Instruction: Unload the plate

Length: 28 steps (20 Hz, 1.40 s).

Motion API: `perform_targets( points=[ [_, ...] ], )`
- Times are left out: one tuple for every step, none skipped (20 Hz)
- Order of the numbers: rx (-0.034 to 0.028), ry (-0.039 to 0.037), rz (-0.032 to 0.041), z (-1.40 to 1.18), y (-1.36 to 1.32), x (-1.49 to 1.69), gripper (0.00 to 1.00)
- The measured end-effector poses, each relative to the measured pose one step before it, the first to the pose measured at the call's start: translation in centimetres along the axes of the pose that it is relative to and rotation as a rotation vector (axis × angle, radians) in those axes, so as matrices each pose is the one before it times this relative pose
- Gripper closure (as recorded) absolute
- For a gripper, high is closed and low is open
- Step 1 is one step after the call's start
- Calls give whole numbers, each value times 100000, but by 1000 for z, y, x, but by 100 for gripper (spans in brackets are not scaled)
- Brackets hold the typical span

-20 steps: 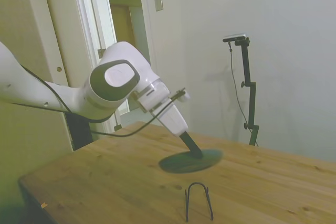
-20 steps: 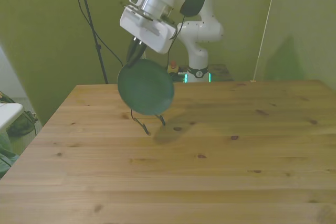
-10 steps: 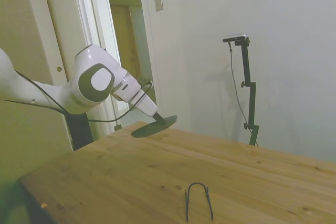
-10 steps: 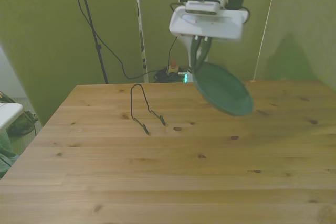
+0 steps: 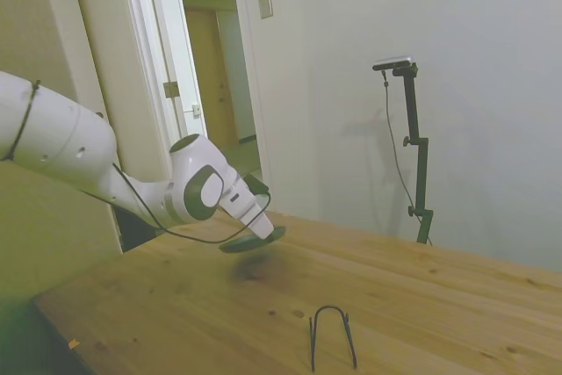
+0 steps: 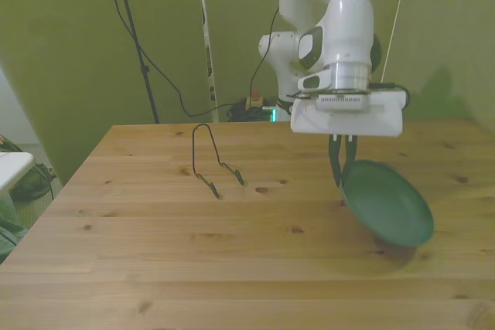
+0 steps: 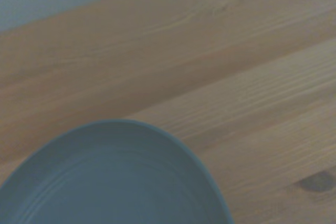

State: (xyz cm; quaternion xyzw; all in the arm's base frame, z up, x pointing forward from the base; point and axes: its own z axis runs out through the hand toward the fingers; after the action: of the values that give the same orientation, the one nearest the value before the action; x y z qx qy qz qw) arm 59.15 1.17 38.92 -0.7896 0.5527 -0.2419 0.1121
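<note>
Gripper (image 6: 341, 182) clamped on green plate (image 6: 387, 204) rim, tilted low over table (image 6: 155, 253), well clear of wire stand (image 6: 210, 161), probably for setting down.

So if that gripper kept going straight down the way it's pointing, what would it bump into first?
Most likely the wooden table. The gripper points downward, shut on the rim of the green plate, and the plate hangs lowest, so its lower edge would probably meet the bare wood first.

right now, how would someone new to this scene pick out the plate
Start at the wooden table and follow the white arm down to its gripper. The plate hangs from the jaws, tilted just above the wood toward the front view's right. It is round, solid and dark green, unlike the thin black wire stand.
</note>
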Motion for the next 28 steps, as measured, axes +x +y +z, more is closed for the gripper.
perform_targets(
  points=[
    [-772, -354, 108, 605, 183, -15, 100],
    [-578, -94, 71, 369, 144, 66, 100],
    [-395, -10, 32, 211, 126, 83, 100],
    [-332, -4, 19, 139, 134, 64, 100],
    [-352, -18, -83, 136, 139, 56, 0],
    [-464, -107, -248, 192, 168, 13, 0],
    [-595, -164, -255, 254, 214, -4, 0],
    [-645, -184, -130, 270, 248, -16, 0],
    [-716, -213, -101, 255, 294, -38, 0],
    [-569, -149, -147, 185, 265, -25, 0],
    [-360, -78, -100, 105, 170, -10, 0],
    [-208, -23, -52, 61, 101, 13, 0],
    [-52, 8, -85, 14, 27, 15, 0],
    [-40, 5, -247, 8, 19, 12, 0],
    [-114, -23, -279, 31, 46, 1, 0],
    [-110, -6, -324, 24, 41, 16, 0],
    [22, 37, -261, -19, 2, 30, 0],
    [55, 58, -211, -39, -4, 41, 0],
    [104, 49, -276, -70, -15, 41, 0],
    [305, 109, -326, -213, -69, 57, 0],
    [659, -9, 113, -490, -162, 142, 0],
    [978, -360, -129, -824, -242, 238, 0],
    [930, -45, -405, -1212, -331, 233, 0],
    [572, 38, -692, -1532, -368, 133, 0],
    [395, -33, -893, -1832, -299, 157, 0],
    [-163, -46, -969, -1872, -153, 164, 0],
    [-680, -188, -1119, -2001, 2, 220, 0],
    [-997, -379, -1256, -1993, 137, 367, 0]
  ],
)
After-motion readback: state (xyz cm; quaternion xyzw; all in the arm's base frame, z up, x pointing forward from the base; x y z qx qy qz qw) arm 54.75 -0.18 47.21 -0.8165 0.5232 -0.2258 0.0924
